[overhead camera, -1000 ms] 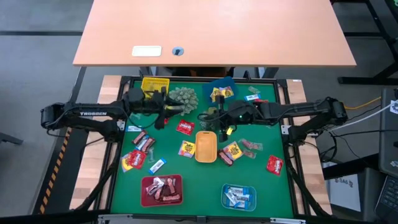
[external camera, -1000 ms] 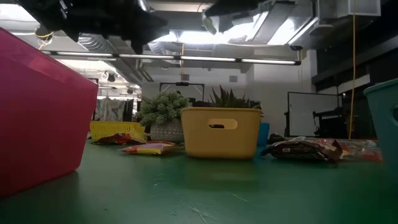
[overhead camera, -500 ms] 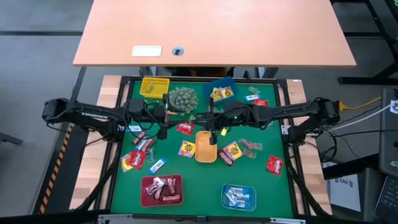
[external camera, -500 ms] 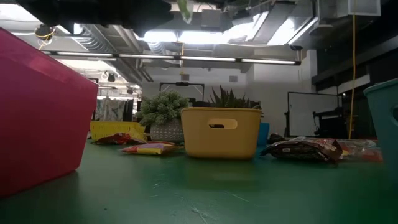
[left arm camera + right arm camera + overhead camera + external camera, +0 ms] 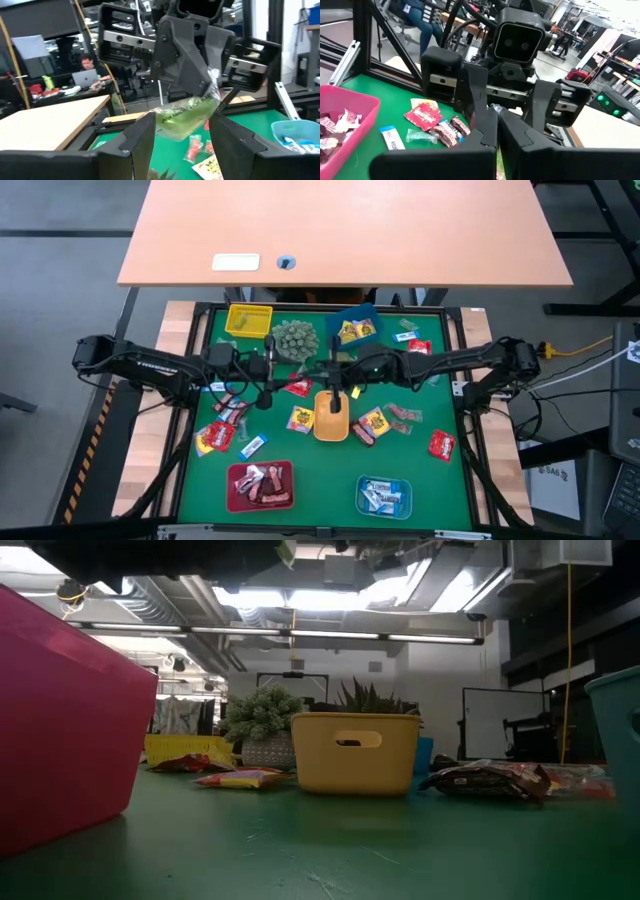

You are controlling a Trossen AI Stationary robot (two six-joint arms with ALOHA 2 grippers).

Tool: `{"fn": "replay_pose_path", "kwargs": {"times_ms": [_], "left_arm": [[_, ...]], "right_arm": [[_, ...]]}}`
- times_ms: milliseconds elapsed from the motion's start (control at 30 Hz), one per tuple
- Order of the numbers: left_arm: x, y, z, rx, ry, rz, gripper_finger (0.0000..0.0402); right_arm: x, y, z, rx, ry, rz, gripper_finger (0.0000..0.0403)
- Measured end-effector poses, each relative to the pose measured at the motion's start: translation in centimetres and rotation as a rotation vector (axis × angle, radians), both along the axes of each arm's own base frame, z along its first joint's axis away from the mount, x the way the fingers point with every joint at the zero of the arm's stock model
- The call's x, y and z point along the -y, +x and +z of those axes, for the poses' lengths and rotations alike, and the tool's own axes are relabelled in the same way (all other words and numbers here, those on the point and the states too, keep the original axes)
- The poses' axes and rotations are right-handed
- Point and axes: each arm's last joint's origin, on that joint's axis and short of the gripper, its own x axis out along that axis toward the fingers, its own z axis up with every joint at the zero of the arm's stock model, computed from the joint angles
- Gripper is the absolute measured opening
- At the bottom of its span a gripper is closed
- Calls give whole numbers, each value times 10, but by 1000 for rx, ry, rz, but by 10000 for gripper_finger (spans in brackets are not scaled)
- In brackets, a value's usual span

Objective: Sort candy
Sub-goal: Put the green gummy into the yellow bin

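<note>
My right gripper (image 5: 330, 376) is shut on a pale green wrapped candy (image 5: 187, 116) and holds it high above the table, over the gap between the plant ball (image 5: 294, 338) and the orange tray (image 5: 331, 418). My left gripper (image 5: 270, 371) faces it from the table's left, open. Its two fingers (image 5: 137, 142) stand on either side of the candy; I cannot tell whether they touch it. Loose red, yellow, brown and blue-white candy (image 5: 214, 436) lies on the green mat. My right gripper pinches the pale green candy by one end of its wrapper (image 5: 212, 89) between its two fingers. The fingers come level from the table's right side. The candy is lifted clear and sticks out from the fingertips, tilted down toward my left gripper.
Trays stand on the mat: yellow (image 5: 249, 318), blue (image 5: 355, 315) with yellow candy, orange in the middle, red (image 5: 238, 485) with brown-pink candy, light blue (image 5: 400, 498) with blue-white candy. A wooden desk (image 5: 340, 230) lies beyond the far edge. People sit in the room behind.
My right gripper has carried the pale green candy up and toward the table's left, from over the orange tray's far end toward my left gripper, and has tipped up to level. My left gripper has moved mainly toward the table's near edge until its fingers flank the candy.
</note>
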Motion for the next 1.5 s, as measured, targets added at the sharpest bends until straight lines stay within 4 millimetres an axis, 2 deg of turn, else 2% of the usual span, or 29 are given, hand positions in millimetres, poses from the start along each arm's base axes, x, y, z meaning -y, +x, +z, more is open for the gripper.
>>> {"fn": "replay_pose_path", "kwargs": {"times_ms": [467,700,967,1333,1500], "left_arm": [[0,0,3,26,1,-2,165],[0,0,2,23,1,-4,165],[0,0,2,22,-1,18,164],[-1,-1,1,19,-4,41,88],[-1,-1,1,19,-4,42,72]], "right_arm": [[0,1,5,53,3,3,3],[-1,11,-8,51,2,3,3],[-1,12,-7,69,-14,5,3],[0,12,-7,67,-14,2,3],[0,12,-7,66,-15,2,3]]}}
